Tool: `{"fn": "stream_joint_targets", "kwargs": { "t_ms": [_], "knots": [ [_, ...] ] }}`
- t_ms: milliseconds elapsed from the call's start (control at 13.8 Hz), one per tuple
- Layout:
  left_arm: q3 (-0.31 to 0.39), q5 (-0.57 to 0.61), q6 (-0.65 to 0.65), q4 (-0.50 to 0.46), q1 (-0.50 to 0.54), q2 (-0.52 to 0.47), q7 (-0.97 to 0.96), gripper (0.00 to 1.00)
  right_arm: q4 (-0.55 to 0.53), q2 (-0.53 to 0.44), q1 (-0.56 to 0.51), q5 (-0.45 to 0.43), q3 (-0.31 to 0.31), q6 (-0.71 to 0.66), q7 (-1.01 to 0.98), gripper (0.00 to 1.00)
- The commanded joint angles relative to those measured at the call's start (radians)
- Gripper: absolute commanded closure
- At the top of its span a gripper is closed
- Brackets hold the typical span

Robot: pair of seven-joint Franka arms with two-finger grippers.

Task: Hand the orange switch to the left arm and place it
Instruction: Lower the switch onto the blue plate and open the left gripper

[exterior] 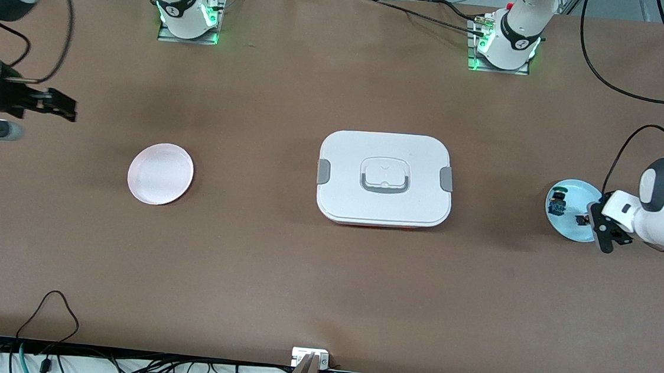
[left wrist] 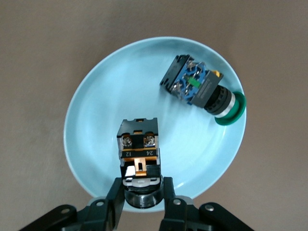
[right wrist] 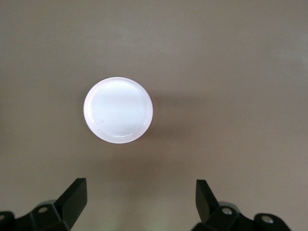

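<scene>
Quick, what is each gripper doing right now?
Left gripper: shut on the small black orange-banded switch, over the light blue round plate.
Right gripper: open, holding nothing.

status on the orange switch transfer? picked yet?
Done: left gripper is shut on the orange switch, which looks to be just above the blue plate beside the green switch. In hand: the set-down. Left: letting go of it on the blue plate.

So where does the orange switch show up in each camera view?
Front view: orange switch just above the blue plate, in the left gripper.
Left wrist view: orange switch between shut fingers.
Right wrist view: not in it.
Shared landmark: blue plate, front and left wrist.
</scene>
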Motion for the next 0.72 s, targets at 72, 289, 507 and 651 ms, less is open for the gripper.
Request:
{"fn": "stream_joint_targets", "kwargs": {
  "t_ms": [72, 289, 507, 651],
  "knots": [
    [-0.017, 0.027, 0.105, -0.093, 0.042, -0.045, 0.106, 0.83, 0.018, 0.0, 0.055, 0.002, -0.047, -0.034, 0.013, 0.0],
    [-0.017, 0.03, 0.136, -0.095, 0.045, -0.043, 0.186, 0.83, -0.119, -0.065, 0.049, 0.012, -0.048, 0.072, 0.013, 0.0],
    [-0.017, 0.031, 0.136, -0.095, 0.044, -0.045, 0.205, 0.83, -0.152, -0.092, 0.052, 0.012, -0.047, 0.116, 0.022, 0.0],
    [-0.017, 0.03, 0.133, -0.093, 0.041, -0.043, 0.195, 0.71, -0.089, -0.082, 0.051, 0.016, -0.047, 0.063, 0.02, 0.0]
  ]
}}
